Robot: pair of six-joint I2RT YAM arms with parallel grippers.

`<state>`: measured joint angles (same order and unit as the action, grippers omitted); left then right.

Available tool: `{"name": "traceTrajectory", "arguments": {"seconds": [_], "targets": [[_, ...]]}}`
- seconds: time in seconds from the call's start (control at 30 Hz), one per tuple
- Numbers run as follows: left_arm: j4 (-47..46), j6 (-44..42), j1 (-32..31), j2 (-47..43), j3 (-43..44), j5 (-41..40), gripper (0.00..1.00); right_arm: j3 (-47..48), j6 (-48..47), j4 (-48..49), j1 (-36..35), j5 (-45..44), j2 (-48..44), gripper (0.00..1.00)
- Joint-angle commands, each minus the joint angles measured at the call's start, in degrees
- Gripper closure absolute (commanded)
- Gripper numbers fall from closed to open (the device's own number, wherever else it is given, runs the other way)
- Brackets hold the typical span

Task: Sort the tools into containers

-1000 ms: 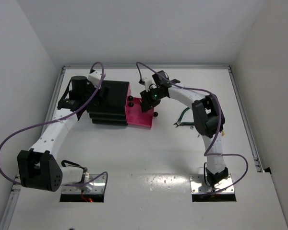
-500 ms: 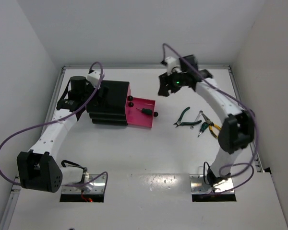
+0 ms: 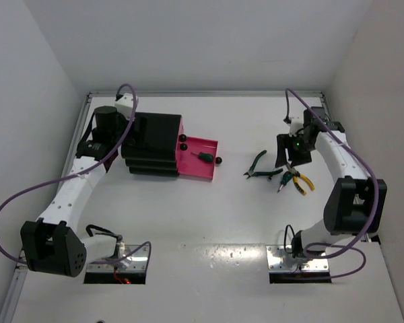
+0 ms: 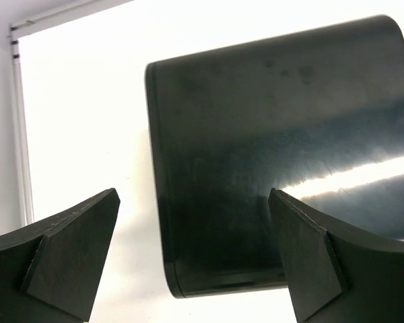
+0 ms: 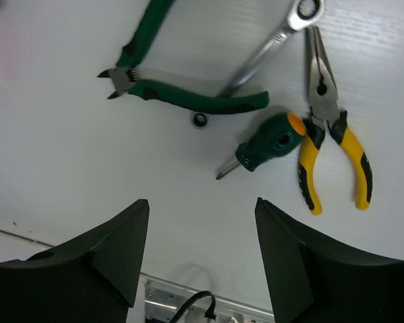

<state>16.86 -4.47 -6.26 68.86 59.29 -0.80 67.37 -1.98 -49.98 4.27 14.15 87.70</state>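
The black drawer chest has its bottom pink tray pulled out, with a small green-handled screwdriver lying in it. My right gripper is open and empty above the loose tools. In the right wrist view, beyond the gripper, lie the green-handled pliers, the silver wrench, the yellow-handled pliers and a stubby green screwdriver. My left gripper is open at the chest's back left. In its wrist view the gripper frames the chest's corner.
Two closed drawers show black knobs above the open tray, whose own knob faces the tools. A small silver ring lies beside the green pliers. White walls enclose the table on the left, back and right.
My right arm has swung from over the pink tray to the right, above the loose tools. The small screwdriver now lies uncovered in the tray. The left arm shifted slightly.
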Motion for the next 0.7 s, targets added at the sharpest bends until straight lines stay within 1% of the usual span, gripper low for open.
{"name": "traceTrajectory", "arguments": {"seconds": [0.0, 0.07, 0.1, 0.27, 0.37, 0.5, 0.67], "targets": [[-2.98, 1.66, 0.72, -2.24, -0.05, -3.06, 0.0, -0.05, 6.71, -1.52, 4.15, -2.2, 1.67, 0.35], [-2.98, 1.66, 0.72, -2.77, -0.05, -3.59, 0.0, -1.27, 10.31, -1.01, 5.83, -1.42, 4.75, 0.33], [-3.58, 1.14, 0.72, -2.77, -0.66, -3.6, 0.0, -1.28, 10.33, -1.0, 7.05, -0.19, 5.72, 0.33], [-4.11, 0.08, 0.72, -3.29, -1.19, -4.65, 0.0, -4.09, 15.16, 1.28, 8.82, -0.18, 9.93, 0.33], [-4.64, 0.08, 0.72, -3.29, -2.33, -4.65, 0.0, -4.7, 15.95, 2.77, 8.82, 1.48, 12.05, 0.33], [-5.17, 0.08, 0.72, -3.29, -2.86, -4.65, 0.0, -4.19, 16.48, 4.18, 8.82, 1.49, 14.16, 0.33], [-5.17, -0.45, 0.72, -2.77, -2.86, -4.65, 0.0, -3.65, 17.62, 6.02, 8.82, 0.96, 17.32, 0.36]]}}
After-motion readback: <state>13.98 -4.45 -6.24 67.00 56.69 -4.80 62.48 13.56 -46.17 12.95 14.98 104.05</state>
